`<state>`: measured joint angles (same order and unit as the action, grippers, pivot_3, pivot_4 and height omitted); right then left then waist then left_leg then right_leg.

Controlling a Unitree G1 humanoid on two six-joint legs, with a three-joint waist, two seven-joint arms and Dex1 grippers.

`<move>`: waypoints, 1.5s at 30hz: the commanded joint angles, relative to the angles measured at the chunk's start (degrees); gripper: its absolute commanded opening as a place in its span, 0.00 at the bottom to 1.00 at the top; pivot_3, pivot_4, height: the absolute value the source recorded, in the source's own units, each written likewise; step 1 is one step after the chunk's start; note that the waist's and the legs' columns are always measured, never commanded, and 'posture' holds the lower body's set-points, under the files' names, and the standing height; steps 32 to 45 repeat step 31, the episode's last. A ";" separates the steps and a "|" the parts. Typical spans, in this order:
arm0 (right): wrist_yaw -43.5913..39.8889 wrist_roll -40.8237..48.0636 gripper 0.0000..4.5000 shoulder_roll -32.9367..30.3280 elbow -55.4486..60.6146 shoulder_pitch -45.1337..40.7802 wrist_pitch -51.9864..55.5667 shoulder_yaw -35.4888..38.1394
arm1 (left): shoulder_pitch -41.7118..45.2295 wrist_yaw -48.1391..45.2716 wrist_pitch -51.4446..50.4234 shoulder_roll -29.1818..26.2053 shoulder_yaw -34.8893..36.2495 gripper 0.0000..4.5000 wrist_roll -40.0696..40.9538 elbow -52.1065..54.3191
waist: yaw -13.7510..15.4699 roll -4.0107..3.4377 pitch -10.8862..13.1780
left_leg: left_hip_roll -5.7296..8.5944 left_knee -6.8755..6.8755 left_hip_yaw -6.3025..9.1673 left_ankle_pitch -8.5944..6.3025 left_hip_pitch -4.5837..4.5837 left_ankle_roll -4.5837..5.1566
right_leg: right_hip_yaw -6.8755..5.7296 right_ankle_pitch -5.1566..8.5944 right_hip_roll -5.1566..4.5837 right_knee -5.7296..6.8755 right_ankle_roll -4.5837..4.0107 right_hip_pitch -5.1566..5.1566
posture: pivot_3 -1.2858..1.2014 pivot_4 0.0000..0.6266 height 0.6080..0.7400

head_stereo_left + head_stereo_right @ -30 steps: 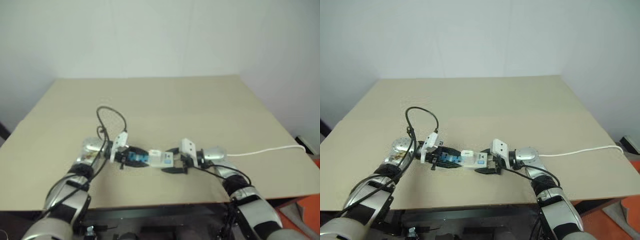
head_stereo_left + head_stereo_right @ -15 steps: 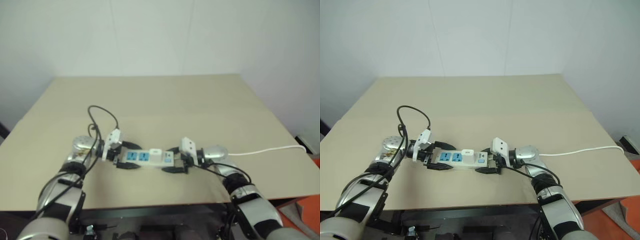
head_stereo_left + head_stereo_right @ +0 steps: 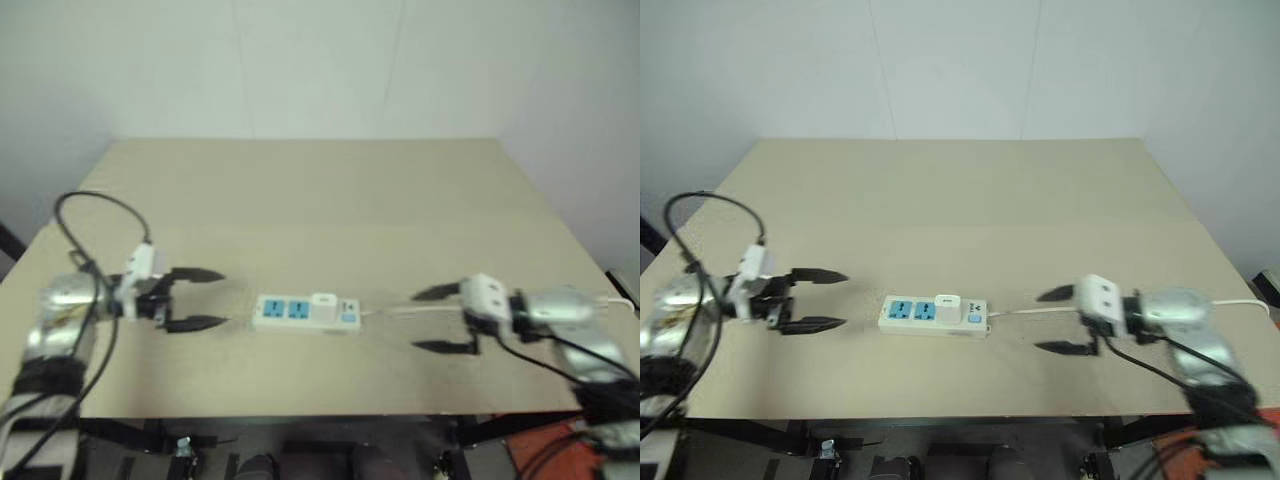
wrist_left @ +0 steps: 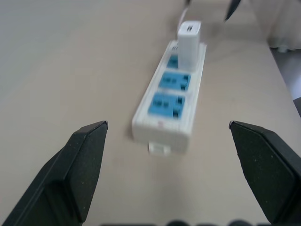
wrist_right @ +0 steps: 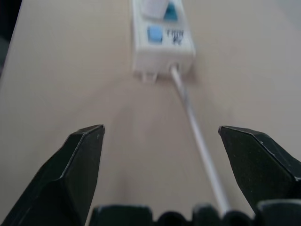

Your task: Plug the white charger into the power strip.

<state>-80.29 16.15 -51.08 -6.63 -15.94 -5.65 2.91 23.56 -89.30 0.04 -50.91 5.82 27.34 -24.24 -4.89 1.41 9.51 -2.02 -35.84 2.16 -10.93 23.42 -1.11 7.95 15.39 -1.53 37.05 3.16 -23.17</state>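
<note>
The power strip (image 3: 932, 316) lies flat near the table's front edge, and the white charger (image 3: 947, 305) stands upright in its rightmost blue socket. The other two blue sockets are free. My left gripper (image 3: 818, 299) hangs open to the left of the strip, clear of it, with nothing between its fingers. My right gripper (image 3: 1060, 321) is open to the right of the strip, over the thin white cord (image 3: 1035, 311). From the left wrist view the strip (image 4: 171, 96) runs away lengthwise with the charger (image 4: 188, 43) at its far end.
The beige table (image 3: 960, 210) stretches back to a pale wall. The strip's cord runs off over the table's right edge (image 3: 1240, 300). A black cable loops (image 3: 710, 205) above my left wrist.
Both grippers have let go of the strip and drawn apart, left one to the left, right one to the right, both now wide open. The strip lies with the charger plugged in.
</note>
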 commanded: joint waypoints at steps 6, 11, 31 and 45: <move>2.70 6.36 1.00 -6.70 11.41 14.61 6.13 14.59 | -9.97 3.88 -8.13 -5.19 7.00 1.00 2.32 13.26 | 0.89 0.05 0.08 | -0.06 -0.08 -0.09 0.04 -0.30 -0.05 | 0.01 0.03 0.02 0.06 -0.07 0.15 | 0.52 0.24 1.00; 5.80 6.15 1.00 -7.19 13.77 17.83 9.43 17.04 | -9.24 6.08 -9.60 -3.58 6.52 1.00 2.02 15.39 | 0.97 0.05 0.08 | -0.05 -0.15 -0.13 0.06 -0.27 -0.07 | 0.04 0.12 0.01 0.05 -0.25 0.15 | 0.52 0.24 1.00; 12.74 4.21 1.00 -6.34 20.43 26.11 12.16 21.78 | -2.03 5.41 -6.65 -0.90 3.87 1.00 -1.08 10.81 | 1.01 0.09 0.09 | -0.04 -0.12 -0.18 0.05 -0.15 -0.07 | 0.05 0.04 0.02 0.02 0.00 0.11 | 0.52 0.24 1.00; 12.74 4.21 1.00 -6.34 20.43 26.11 12.16 21.78 | -2.03 5.41 -6.65 -0.90 3.87 1.00 -1.08 10.81 | 1.01 0.09 0.09 | -0.04 -0.12 -0.18 0.05 -0.15 -0.07 | 0.05 0.04 0.02 0.02 0.00 0.11 | 0.52 0.24 1.00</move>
